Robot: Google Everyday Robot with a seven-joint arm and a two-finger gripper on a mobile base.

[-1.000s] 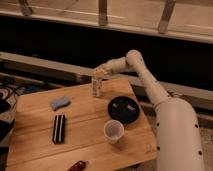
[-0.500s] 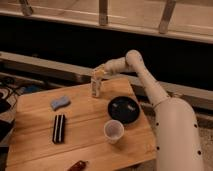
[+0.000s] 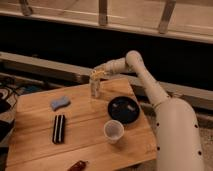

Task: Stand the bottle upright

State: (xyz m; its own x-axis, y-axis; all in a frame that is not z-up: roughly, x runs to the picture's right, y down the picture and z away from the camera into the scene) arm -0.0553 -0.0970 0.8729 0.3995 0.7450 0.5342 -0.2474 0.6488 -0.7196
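Note:
The bottle [image 3: 94, 88] is a small clear plastic one with a whitish label. It stands upright near the far edge of the wooden table [image 3: 35, 145]. My gripper [image 3: 96, 74] is right above it at its top, reaching in from the right on the white arm. The cap is hidden by the gripper.
A black round plate [image 3: 123, 109] lies right of the bottle. A white paper cup [image 3: 114, 131] stands in front of the plate. A blue sponge [image 3: 60, 103] and a black striped bar [image 3: 59, 128] lie at the left. A small reddish object [image 3: 77, 165] lies at the front edge.

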